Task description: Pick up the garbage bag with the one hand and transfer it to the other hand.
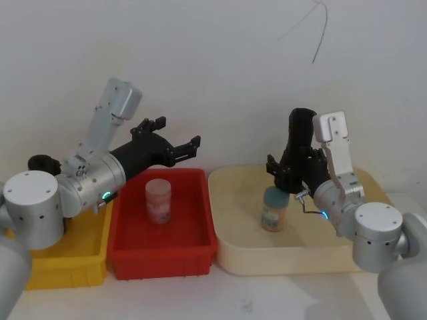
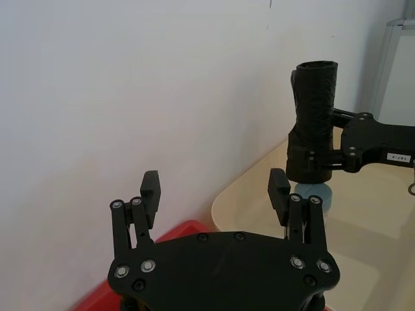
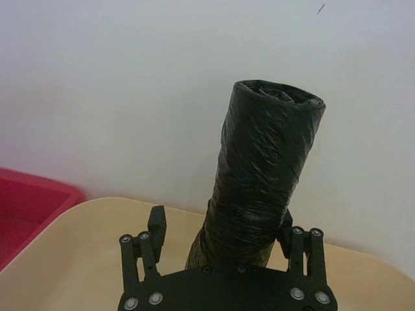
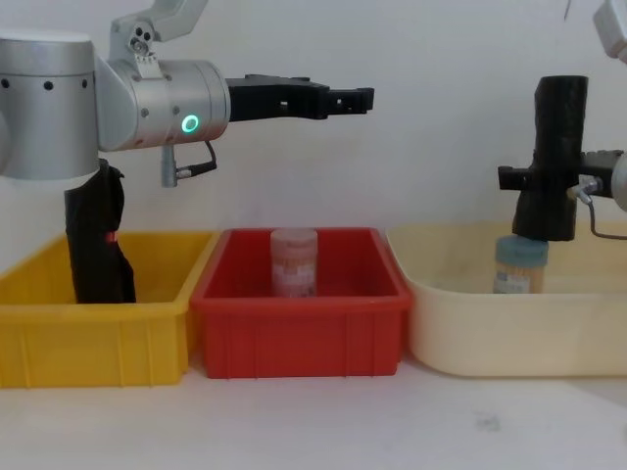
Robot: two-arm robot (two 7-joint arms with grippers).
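A plain white wall backs a pale tabletop carrying three containers in a row: a yellow bin (image 4: 93, 333), a red bin (image 4: 304, 338) and a cream tray (image 4: 509, 338).

Right gripper (image 1: 293, 170), on the blue-lit arm: raised above the cream tray, jaws open around the lower part of the roll (image 1: 300, 137). The roll is a glossy black cylinder, near upright and clear of the tray; most of its length stands above the fingers. In the right wrist view one finger (image 3: 155, 227) shows beside the roll's base (image 3: 259, 181), the opposite one close beside its other side. Directly under this gripper a jar (image 4: 519, 266) with a blue-grey lid stands in the tray, just below the roll's bottom end; whether they touch cannot be told.

Left gripper (image 1: 177, 137), on the green-lit arm: held in the air above the rear of the red bin, pointing toward the right gripper, well apart from it. Its fingers (image 2: 150, 191) are spread wide and hold nothing. Seen from its wrist, the roll (image 2: 314, 123) lies ahead of the open jaws, off to one side.

Below the left gripper a pink-lidded jar (image 4: 294, 261) stands in the red bin. A black bundle (image 4: 98, 240) with a small red mark stands in the yellow bin, behind the left arm.
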